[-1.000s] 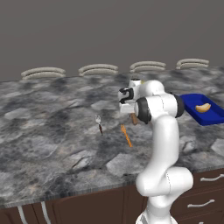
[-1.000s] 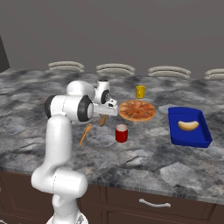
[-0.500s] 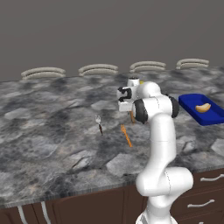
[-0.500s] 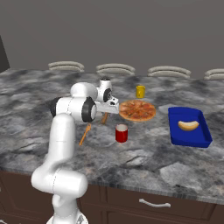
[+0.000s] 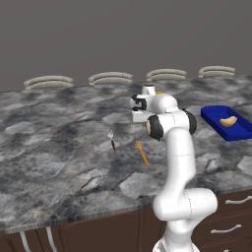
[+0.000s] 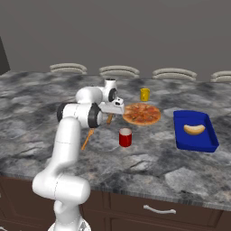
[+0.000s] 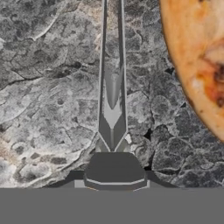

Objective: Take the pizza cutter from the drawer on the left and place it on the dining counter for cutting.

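I am seeing the pizza point(image 6: 141, 113) lying on the counter point(image 6: 149, 167), with the cup point(image 6: 125, 137) sitting in front of it and the yellow cup point(image 6: 144, 94) standing behind it. The tray point(image 6: 195, 131) is sitting to the right. The pizza cutter point(image 5: 142, 153) is in my gripper.

dining counter point(image 6: 149, 167) | pizza point(image 6: 141, 113) | red cup point(image 6: 125, 137) | blue tray point(image 6: 195, 141)

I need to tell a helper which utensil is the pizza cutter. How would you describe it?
Above the marbled dining counter, look in the robot's gripper. The pizza cutter is held there, thin with a brownish handle; the fork further left is silver-headed with a dark handle.
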